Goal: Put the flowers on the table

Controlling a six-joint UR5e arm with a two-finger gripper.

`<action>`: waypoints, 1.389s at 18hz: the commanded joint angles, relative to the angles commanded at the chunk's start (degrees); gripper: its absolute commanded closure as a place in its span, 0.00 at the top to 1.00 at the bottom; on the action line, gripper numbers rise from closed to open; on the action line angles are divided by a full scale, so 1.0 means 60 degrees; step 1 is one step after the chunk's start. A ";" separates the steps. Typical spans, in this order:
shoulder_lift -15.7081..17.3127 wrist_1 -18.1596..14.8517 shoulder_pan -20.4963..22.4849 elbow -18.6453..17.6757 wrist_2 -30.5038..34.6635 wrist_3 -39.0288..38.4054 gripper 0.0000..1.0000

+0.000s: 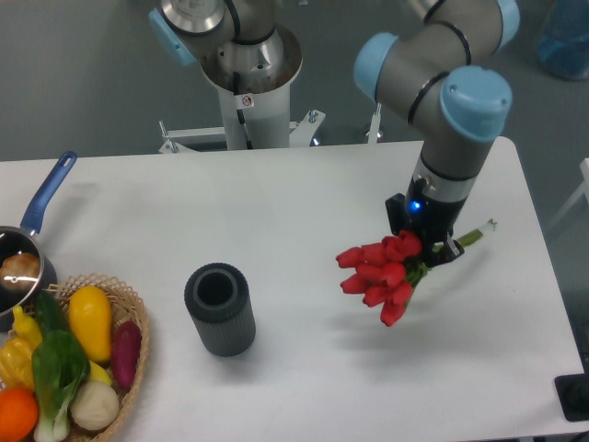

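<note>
My gripper (pixel 440 247) is pinching the flowers (pixel 382 274) at the stems, jaws closed on the bunch. One bunch: red tulip heads, roughly seven or eight, exact count unclear since they overlap; green stem ends (pixel 477 234) stick out on the far side of my fingers toward the table's right edge. Bunch is tilted, heads pointing down-left, over the right half of the table (pixel 304 212), with a faint shadow under them; can't tell if the lowest head touches the top. One dark ribbed vase (pixel 220 308), upright, open top, left of centre, well apart from the flowers. One wicker basket (pixel 136 368) at the bottom-left corner holding: one yellow squash, one purple vegetable, one leafy green, one pale round one, one orange at the frame edge, one yellow pepper partly cut off. One pot (pixel 20 267) with a blue handle at the left edge, something brownish inside. Table top is plain white, matte; floor behind is grey. My base pedestal (pixel 248 101) stands behind the table on a white bracket; it carries a small red-and-white sticker, too small to read. A blue object (pixel 563 41) sits top-right, cut off.
</note>
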 joint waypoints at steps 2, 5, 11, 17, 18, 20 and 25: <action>-0.0367 -0.0028 -0.0044 0.0264 0.0058 -0.0029 0.03; -0.0589 -0.0028 -0.0205 0.0266 0.0146 -0.0146 0.03; -0.0618 -0.0116 -0.0630 -0.0378 0.1215 -0.0205 0.32; -0.0735 0.0045 -0.0454 -0.0423 0.0879 -0.0175 1.00; -0.0779 0.0132 -0.0440 -0.0351 0.0879 -0.0234 1.00; -0.0794 0.0279 -0.0381 -0.0321 0.0777 -0.0220 1.00; -0.0867 0.0338 -0.0206 -0.0073 0.0396 -0.0103 1.00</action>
